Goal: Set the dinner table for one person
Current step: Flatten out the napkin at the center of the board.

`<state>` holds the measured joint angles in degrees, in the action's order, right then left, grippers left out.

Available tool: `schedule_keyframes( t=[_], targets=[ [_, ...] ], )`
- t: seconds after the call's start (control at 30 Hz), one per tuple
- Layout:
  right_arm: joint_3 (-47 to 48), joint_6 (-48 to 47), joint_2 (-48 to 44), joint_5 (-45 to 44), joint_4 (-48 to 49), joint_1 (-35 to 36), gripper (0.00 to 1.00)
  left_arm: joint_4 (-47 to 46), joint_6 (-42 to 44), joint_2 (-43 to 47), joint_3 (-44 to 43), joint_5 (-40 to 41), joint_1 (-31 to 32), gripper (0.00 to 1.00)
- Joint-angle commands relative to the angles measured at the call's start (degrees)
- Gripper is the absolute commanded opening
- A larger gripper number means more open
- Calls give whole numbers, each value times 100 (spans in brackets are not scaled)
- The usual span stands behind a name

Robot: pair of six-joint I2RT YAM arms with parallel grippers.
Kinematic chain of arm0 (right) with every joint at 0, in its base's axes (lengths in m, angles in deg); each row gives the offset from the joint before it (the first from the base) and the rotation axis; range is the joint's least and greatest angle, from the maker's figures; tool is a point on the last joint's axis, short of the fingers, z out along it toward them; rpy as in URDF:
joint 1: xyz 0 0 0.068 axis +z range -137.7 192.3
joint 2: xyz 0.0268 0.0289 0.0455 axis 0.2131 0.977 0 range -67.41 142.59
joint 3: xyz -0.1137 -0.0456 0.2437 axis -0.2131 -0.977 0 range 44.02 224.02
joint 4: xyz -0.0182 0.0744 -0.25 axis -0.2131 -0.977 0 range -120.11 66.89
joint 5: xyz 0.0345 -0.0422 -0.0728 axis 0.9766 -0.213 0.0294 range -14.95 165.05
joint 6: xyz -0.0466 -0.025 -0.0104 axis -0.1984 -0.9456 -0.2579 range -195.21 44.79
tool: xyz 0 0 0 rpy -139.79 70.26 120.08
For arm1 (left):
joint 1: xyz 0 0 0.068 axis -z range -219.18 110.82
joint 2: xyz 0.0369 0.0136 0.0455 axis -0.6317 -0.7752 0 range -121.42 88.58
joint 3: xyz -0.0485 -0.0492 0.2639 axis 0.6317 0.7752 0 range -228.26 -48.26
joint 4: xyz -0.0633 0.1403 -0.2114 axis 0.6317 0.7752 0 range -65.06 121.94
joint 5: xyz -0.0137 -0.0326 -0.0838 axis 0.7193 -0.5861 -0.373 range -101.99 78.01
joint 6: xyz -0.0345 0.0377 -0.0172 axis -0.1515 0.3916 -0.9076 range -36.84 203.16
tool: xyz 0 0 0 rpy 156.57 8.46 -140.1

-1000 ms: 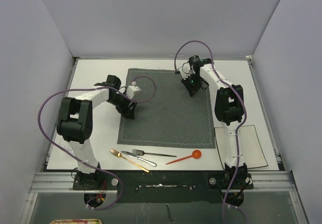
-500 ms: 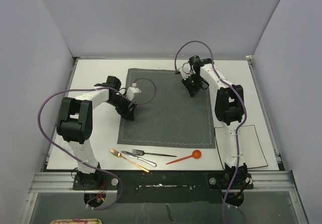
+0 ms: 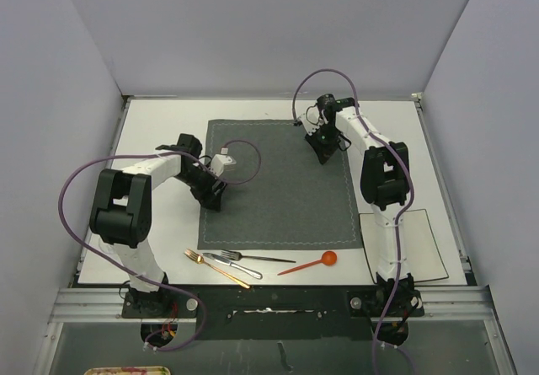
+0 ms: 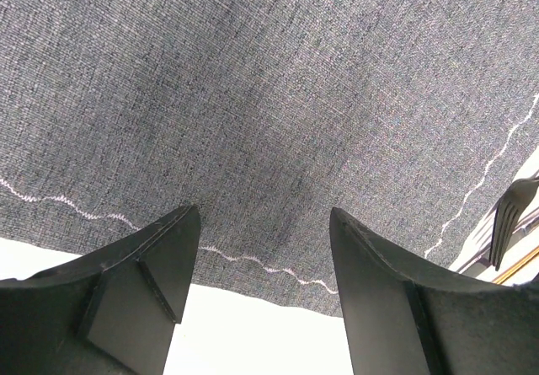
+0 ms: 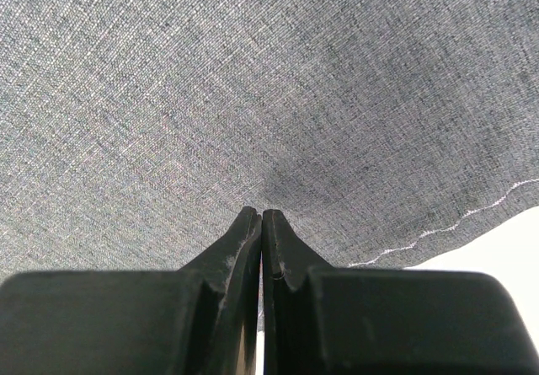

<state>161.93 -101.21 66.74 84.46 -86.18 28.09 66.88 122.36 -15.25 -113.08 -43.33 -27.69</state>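
On the near edge of the big white dinner table (image 3: 152, 135): forks and knives (image 3: 227, 263), too small to tell apart, and an orange spoon (image 3: 310, 264). Plate (image 3: 421, 240) partly hidden behind the right arm (image 3: 383, 223). Left gripper (image 3: 212, 196) spread apart, pulled nearer than before, over the grey mat (image 3: 286, 181) and its left edge. Farther back, right gripper (image 3: 322, 151) pressed together, touching the mat. Cloth pinched or not, hard to tell.

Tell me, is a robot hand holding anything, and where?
The left gripper is open and holds nothing. The right gripper is shut, its tips on the placemat; whether they pinch it cannot be told.
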Motion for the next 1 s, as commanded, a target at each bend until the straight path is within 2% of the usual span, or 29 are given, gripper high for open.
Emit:
schedule_keyframes(
  t=[0.0,0.47,0.97],
  targets=[
    [-69,-59,-575,-45,-87,-15,0,113,121,220,32,119,-2,61],
    [-434,-60,-734,-89,-119,-23,0,35,259,315,232,335,-147,61],
    [-675,-54,-869,-180,-143,-19,0,-119,364,180,40,360,-406,61]
  ],
)
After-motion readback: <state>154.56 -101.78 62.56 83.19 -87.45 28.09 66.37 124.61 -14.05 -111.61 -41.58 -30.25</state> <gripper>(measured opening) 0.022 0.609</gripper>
